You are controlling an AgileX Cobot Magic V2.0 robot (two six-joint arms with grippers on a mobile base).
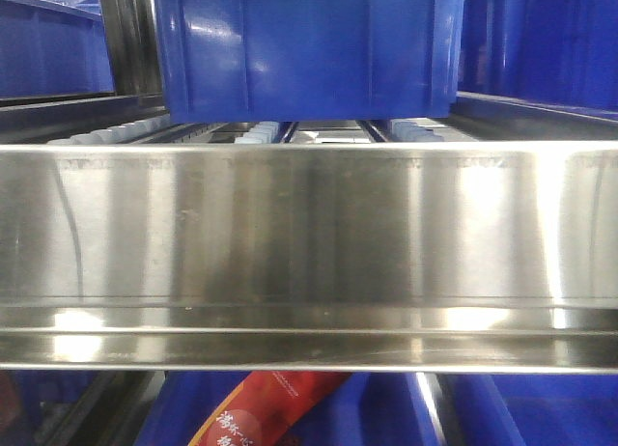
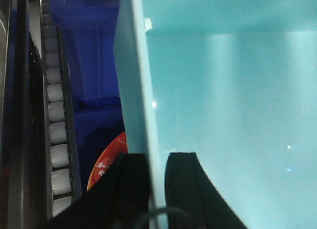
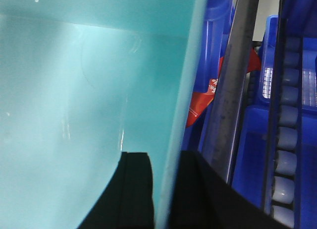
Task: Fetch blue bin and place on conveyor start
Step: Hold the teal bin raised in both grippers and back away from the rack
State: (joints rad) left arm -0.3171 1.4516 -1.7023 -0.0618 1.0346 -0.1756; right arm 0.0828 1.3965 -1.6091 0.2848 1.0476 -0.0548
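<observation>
Where the blue bin (image 2: 223,115) sits: held up by both grippers, beside roller tracks (image 2: 57,135).
Left gripper (image 2: 157,162): pinching one bin wall.
Right gripper (image 3: 162,162): pinching the opposite wall.

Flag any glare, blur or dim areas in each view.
Front view: strong glare bands on the steel rail. Left wrist view: blue bin close, soft, with pale reflection streaks. Right wrist view: same bin soft; roller track dim and blurred.
</observation>
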